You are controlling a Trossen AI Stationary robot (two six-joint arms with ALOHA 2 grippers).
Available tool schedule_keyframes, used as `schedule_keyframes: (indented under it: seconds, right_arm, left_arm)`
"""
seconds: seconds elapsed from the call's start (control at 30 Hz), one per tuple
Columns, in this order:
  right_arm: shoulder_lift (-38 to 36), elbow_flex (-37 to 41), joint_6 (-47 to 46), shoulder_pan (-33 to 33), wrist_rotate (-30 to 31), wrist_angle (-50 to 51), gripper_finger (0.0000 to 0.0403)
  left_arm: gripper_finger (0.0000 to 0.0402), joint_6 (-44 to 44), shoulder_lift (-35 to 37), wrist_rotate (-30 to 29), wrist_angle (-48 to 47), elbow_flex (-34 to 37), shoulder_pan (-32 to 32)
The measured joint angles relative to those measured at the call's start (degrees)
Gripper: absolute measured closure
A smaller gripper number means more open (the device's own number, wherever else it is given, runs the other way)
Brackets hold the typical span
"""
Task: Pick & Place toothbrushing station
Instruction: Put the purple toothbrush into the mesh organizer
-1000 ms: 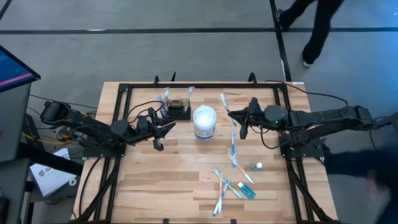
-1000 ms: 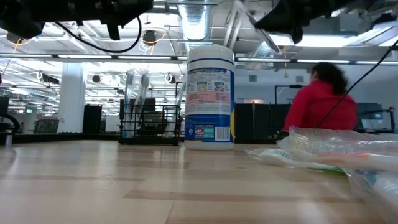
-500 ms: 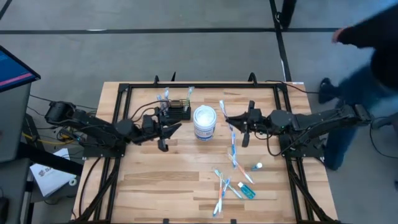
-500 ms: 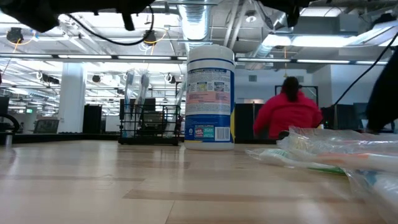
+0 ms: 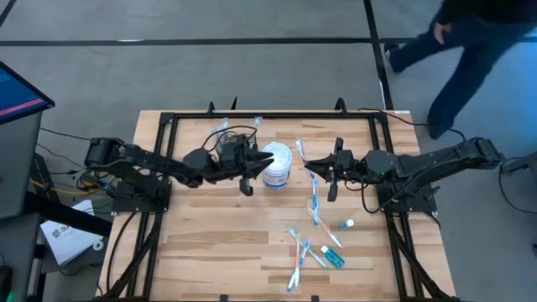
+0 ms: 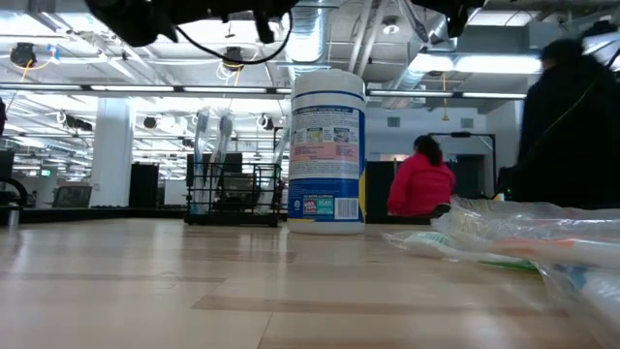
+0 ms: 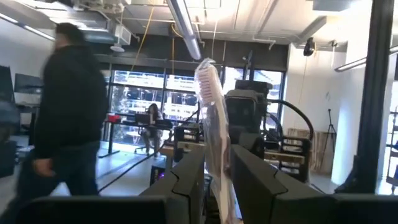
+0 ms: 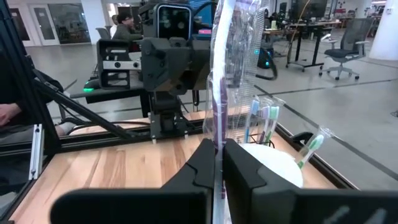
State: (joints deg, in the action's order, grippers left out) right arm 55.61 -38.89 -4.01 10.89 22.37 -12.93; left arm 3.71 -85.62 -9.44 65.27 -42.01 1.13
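Pincers: my left pincer (image 7: 214, 177) is part open and empty above the black wire-mesh rectangular rack (image 6: 232, 194), which sits at the worktop's (image 5: 218, 243) far side beside the round white lidded tub (image 5: 276, 164). My right pincer (image 8: 216, 163) clamps a wrapped toothbrush (image 8: 233, 56).

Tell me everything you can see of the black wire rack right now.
The black wire rack is a low, boxy caddy of thin dark wire, standing upright on the wooden table near its far edge, just beside the white tub. Several wrapped toothbrushes stand upright in it. In the high view the left gripper, holding nothing, hangs over it and hides most of it.
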Motion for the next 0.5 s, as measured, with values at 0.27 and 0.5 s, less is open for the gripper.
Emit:
schedule_keyframes:
  seconds: [0.27, 0.5]
  right_arm:
    - [0.0, 0.0, 0.1, 0.0, 0.0, 0.0, 0.0397]
    - [0.0, 0.0, 0.1, 0.0, 0.0, 0.0, 0.0397]
  left_arm:
    - [0.0327, 0.0, -5.0, 0.9, -0.2, -5.6, -1.1]
    - [0.0318, 0.5, -8.5, 4.2, -0.1, -9.7, -1.6]
